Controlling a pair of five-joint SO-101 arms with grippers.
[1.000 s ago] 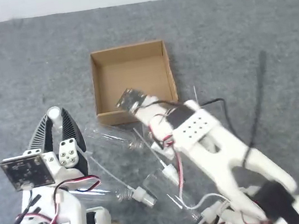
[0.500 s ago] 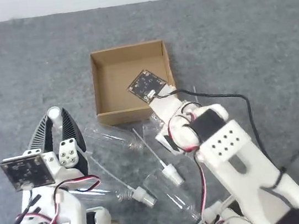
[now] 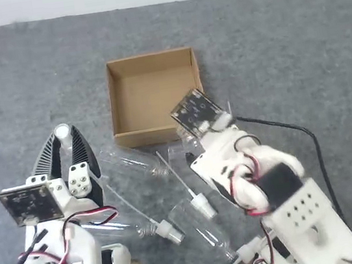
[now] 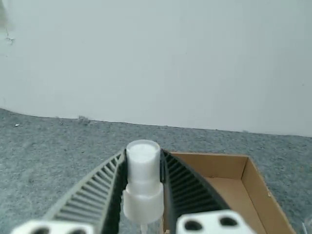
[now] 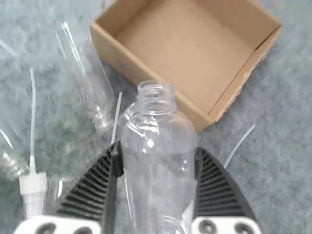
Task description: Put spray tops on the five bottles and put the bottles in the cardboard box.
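Clear bottle (image 5: 156, 126), neck open, clamped in right gripper (image 5: 156, 148) — white spray top (image 4: 143, 190) pinched in left gripper (image 4: 143, 156)

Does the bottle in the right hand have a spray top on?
No, the bottle in the right hand has a bare, open neck.

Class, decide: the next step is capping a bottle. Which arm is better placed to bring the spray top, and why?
Left, most likely. The left gripper is shut on the white plastic spray top, while the right gripper is shut on the uncapped clear plastic bottle near the brown cardboard box.
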